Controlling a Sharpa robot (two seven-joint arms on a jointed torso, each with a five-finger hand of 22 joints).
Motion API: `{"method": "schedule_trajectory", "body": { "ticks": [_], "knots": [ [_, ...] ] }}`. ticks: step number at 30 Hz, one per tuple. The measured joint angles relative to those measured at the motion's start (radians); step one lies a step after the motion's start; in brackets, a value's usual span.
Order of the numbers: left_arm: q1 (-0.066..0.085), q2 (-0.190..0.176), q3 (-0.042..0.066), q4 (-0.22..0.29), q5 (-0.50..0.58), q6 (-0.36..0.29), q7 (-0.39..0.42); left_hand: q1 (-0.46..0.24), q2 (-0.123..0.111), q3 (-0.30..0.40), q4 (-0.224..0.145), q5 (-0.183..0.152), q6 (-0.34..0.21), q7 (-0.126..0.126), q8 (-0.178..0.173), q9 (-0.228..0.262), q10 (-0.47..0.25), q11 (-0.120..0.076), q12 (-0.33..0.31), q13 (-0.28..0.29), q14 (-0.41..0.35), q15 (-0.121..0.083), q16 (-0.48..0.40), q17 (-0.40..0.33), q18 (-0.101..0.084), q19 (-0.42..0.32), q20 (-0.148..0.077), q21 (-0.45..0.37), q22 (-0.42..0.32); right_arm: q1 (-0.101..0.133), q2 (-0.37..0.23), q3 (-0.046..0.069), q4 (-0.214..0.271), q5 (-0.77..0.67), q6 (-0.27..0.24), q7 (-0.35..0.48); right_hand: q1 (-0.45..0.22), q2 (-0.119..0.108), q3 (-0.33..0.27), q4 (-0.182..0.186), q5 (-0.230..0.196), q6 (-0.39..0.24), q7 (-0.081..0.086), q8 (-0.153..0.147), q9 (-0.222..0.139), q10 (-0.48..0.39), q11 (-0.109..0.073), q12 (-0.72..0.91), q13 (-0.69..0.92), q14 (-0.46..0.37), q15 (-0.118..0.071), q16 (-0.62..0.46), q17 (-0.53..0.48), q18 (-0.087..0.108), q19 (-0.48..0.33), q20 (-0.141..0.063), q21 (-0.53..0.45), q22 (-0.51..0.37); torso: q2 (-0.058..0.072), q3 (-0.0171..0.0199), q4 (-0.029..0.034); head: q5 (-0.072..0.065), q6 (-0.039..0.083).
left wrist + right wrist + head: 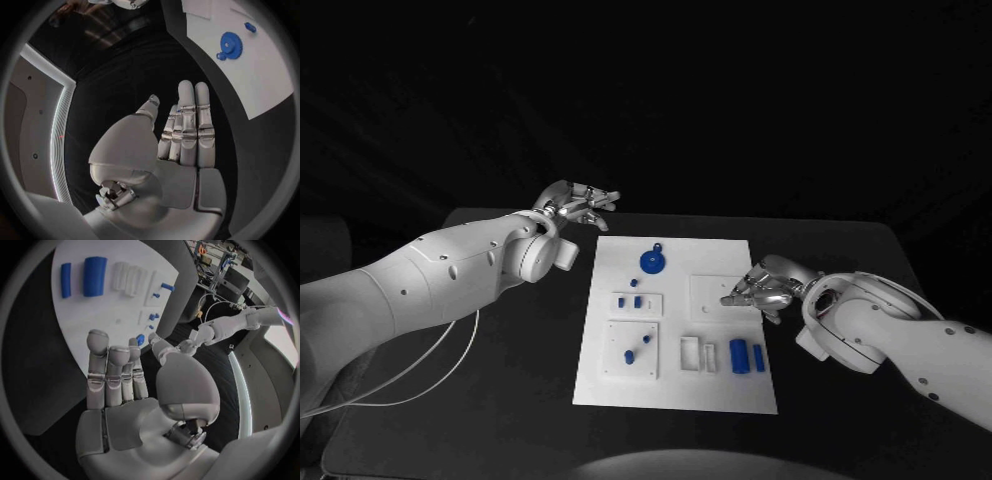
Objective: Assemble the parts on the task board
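The white task board (678, 385) lies in the middle of the black table. On it are a blue gear (652, 262), small blue pegs (630, 300), and two blue cylinders (738, 356) near the right edge. My left hand (577, 207) hovers off the board's far left corner, fingers straight and empty (181, 135); the gear (229, 44) lies to its right. My right hand (762, 290) is over the board's right side, near a white raised square. Its fingers (100, 375) are stretched out with nothing in them. Ahead of them lie the large cylinder (95, 276) and the thinner one (65, 280).
White slotted holders (697, 354) stand beside the cylinders, and a square plate with blue pieces (636, 350) sits at the board's near left. A cable (430, 375) trails over the table on the left. Black table (834, 250) surrounds the board.
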Motion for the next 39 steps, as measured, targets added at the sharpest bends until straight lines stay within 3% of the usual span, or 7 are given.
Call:
{"method": "schedule_trajectory", "body": {
  "ticks": [3,6,10,18,24,34,39],
  "knots": [
    [-0.006,-0.012,-0.003,0.013,0.004,-0.001,0.007,-0.024,-0.011,-0.029,0.011,0.000,0.000,0.000,0.000,0.000,0.000,0.000,0.000,0.000,0.000,0.000,0.000,-0.001,0.000,0.000,0.000,0.000,-0.003,-0.003,0.000,0.001,-0.005,0.009,0.042,-0.053,-0.047,-0.017,0.071,0.007,-0.028,0.007,-0.006,0.004,0.099,0.019,-0.004,0.013,0.042,0.005,-0.004,0.023,0.048,0.000,0.001,-0.001,0.032,0.023,-0.011,0.0013,-0.0037,-0.016,-0.005],
    [-0.014,-0.022,-0.007,0.027,0.007,-0.003,0.013,-0.022,0.012,-0.101,0.002,0.000,0.000,0.000,0.000,0.000,0.000,0.000,0.000,0.001,0.000,0.000,-0.006,-0.002,0.000,0.000,0.000,0.000,-0.016,-0.011,0.002,0.001,-0.017,0.014,0.085,-0.107,-0.072,-0.018,0.092,0.015,-0.032,0.001,-0.012,0.004,0.178,0.025,-0.004,0.013,0.061,0.005,-0.005,0.029,0.076,0.000,0.004,-0.003,0.055,0.041,-0.025,0.0015,-0.0063,-0.029,-0.012],
    [-0.023,-0.030,-0.012,0.041,0.009,-0.008,0.018,-0.015,0.020,-0.130,0.000,0.000,0.000,0.000,0.000,0.000,0.000,0.000,0.000,0.001,0.000,0.000,-0.006,-0.002,0.000,0.000,0.000,0.000,-0.024,-0.025,0.011,-0.008,-0.036,0.015,0.129,-0.162,-0.089,-0.019,0.103,0.017,-0.032,-0.010,-0.012,0.004,0.249,0.030,-0.002,0.004,0.086,0.009,-0.008,0.031,0.102,-0.016,0.004,-0.003,0.066,0.059,-0.044,-0.0004,-0.0082,-0.037,-0.023],
    [-0.044,-0.038,-0.018,0.063,0.012,-0.016,0.026,-0.019,0.023,-0.139,0.009,0.000,0.000,0.000,0.000,0.000,0.000,0.000,0.000,0.001,0.000,0.000,-0.006,-0.002,0.000,0.000,0.000,0.000,-0.027,-0.048,0.045,-0.042,-0.083,-0.010,0.175,-0.229,-0.113,-0.035,0.122,0.030,-0.032,-0.022,-0.007,0.004,0.240,0.030,-0.002,0.004,0.118,0.013,-0.005,0.038,0.130,-0.015,0.004,-0.003,0.082,0.080,-0.084,-0.0058,-0.0089,-0.043,-0.050],
    [-0.066,-0.038,-0.022,0.067,0.012,-0.022,0.028,-0.042,0.001,-0.150,0.020,0.000,0.000,0.000,0.000,0.000,0.000,0.000,0.000,0.001,0.000,0.000,-0.009,-0.002,0.000,0.000,0.000,0.000,-0.030,-0.058,0.070,-0.083,-0.112,-0.043,0.189,-0.254,-0.128,-0.043,0.134,0.038,-0.032,-0.036,-0.001,0.004,0.228,0.034,0.002,0.004,0.126,0.013,-0.005,0.046,0.145,-0.015,0.004,-0.003,0.089,0.088,-0.112,-0.0101,-0.0075,-0.050,-0.071],
    [-0.084,-0.037,-0.025,0.067,0.012,-0.026,0.028,-0.050,-0.006,-0.136,0.039,0.000,-0.004,0.004,0.000,0.000,0.000,0.000,0.000,0.001,0.000,0.000,-0.012,-0.002,0.000,0.000,0.000,0.000,-0.037,-0.068,0.116,-0.106,-0.155,-0.074,0.191,-0.268,-0.146,-0.057,0.133,0.038,-0.032,-0.045,0.002,0.004,0.220,0.034,0.002,0.004,0.133,0.013,-0.005,0.046,0.154,-0.015,0.003,-0.003,0.089,0.094,-0.137,-0.0148,-0.0026,-0.052,-0.086],
    [-0.086,-0.040,-0.026,0.071,0.012,-0.026,0.028,-0.050,-0.006,-0.136,0.045,0.000,-0.004,0.004,0.000,0.000,0.000,0.000,0.000,0.001,0.000,0.000,-0.012,-0.002,0.000,0.000,0.000,0.000,-0.038,-0.073,0.138,-0.117,-0.177,-0.088,0.186,-0.269,-0.148,-0.054,0.066,0.090,-0.032,-0.055,0.005,0.004,0.219,0.034,0.002,0.002,0.141,0.017,-0.002,0.046,0.161,-0.016,0.003,-0.003,0.089,0.100,-0.137,-0.0161,-0.0001,-0.051,-0.086]
  ]
}}
